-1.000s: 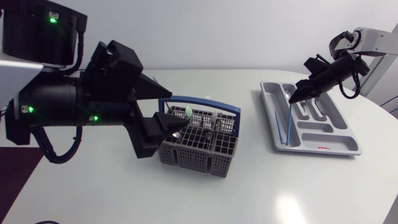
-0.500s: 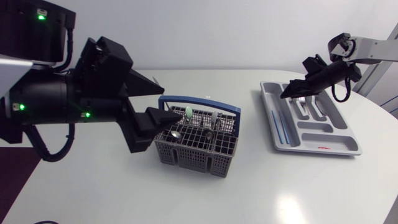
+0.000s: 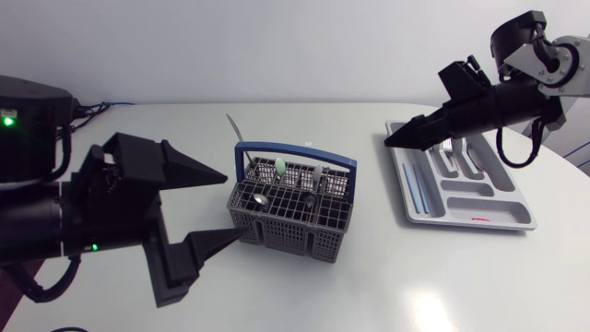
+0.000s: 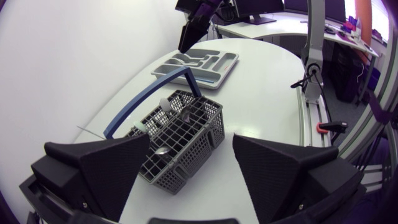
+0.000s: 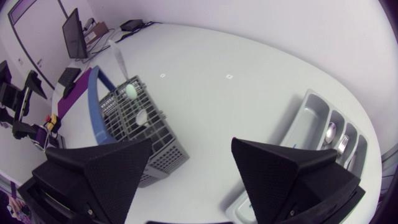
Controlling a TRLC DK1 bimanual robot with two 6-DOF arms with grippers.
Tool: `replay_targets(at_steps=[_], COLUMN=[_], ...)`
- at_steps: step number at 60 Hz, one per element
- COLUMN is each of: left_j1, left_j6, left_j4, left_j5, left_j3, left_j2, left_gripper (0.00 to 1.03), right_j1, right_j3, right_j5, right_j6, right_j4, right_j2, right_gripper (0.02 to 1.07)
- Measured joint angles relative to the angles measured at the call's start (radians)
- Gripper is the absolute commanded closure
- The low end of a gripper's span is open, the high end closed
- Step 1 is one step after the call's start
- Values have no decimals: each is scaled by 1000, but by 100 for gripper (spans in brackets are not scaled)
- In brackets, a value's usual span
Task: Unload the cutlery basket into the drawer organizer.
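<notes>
Pulled back from the basket [image 3: 288, 236], my left gripper [image 3: 232, 207] hangs wide and empty, and my right gripper [image 3: 391, 142], equally wide, has lifted off the organizer [image 3: 486, 213]; the left wrist view shows spoons [image 4: 163, 151] still in the basket, the right wrist view only a few sorted pieces [image 5: 330, 132], so I judge most work remains.

Only the table [image 3: 304, 295] to call here: white, smooth and matte, filling the head view from nine o'clock across to three, where its rounded edge curves away. A soft patch of glare [image 3: 426, 306] sits on the surface down at five o'clock. Over on the right wrist camera, a tiny square mark [image 5: 163, 75] shows on the tabletop, and a second mark [image 5: 228, 76] lies well apart from it. They could be stickers or printed dots, too small to tell.
</notes>
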Motion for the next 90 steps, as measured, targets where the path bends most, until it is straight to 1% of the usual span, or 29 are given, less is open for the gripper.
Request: replay_targets(at_steps=[5, 9, 12, 22, 36, 40, 51, 53, 57, 66, 79, 86, 89, 90], left_j1=[-76, -113, -122, -127, -127, -127, -124, -122, -120, -113, -103, -103, -103, -103], left_j6=[54, 103, 140, 249, 350, 374, 435, 445, 468, 506, 535, 543, 547, 547], left_j4=[48, 89, 103, 111, 109, 94, 25, 9, -18, -48, -56, -56, -57, -56], left_j5=[-90, -121, -127, -146, -148, -148, -148, -148, -148, -148, -148, -148, -148, -148], left_j3=[-13, -13, -12, 23, 165, 222, 344, 364, 397, 444, 480, 482, 482, 482], left_j2=[28, 79, 124, 288, 454, 496, 597, 615, 649, 711, 773, 786, 789, 790], left_gripper=[6, 6, 6, 7, 7, 10, 12, 16, 19, 31, 56, 67, 73, 77], right_j1=[20, 25, 25, 34, 79, 86, 90, 90, 90, 90, 90, 90, 90, 90], right_j3=[-71, -120, -153, -256, -389, -418, -472, -480, -494, -513, -528, -541, -545, -546], right_j5=[0, 0, 0, 0, 12, 12, 13, 13, 16, 19, 19, 19, 19, 19], right_j6=[-8, -16, -26, -70, -117, -122, -136, -137, -140, -143, -149, -151, -151, -154], right_j4=[5, 7, 10, 9, 9, 10, 14, 17, 17, 18, 18, 18, 18, 18], right_j2=[-64, -112, -145, -265, -414, -437, -476, -482, -494, -513, -546, -560, -562, -562], right_gripper=[14, 14, 14, 14, 14, 14, 14, 14, 14, 14, 14, 14, 14, 14])
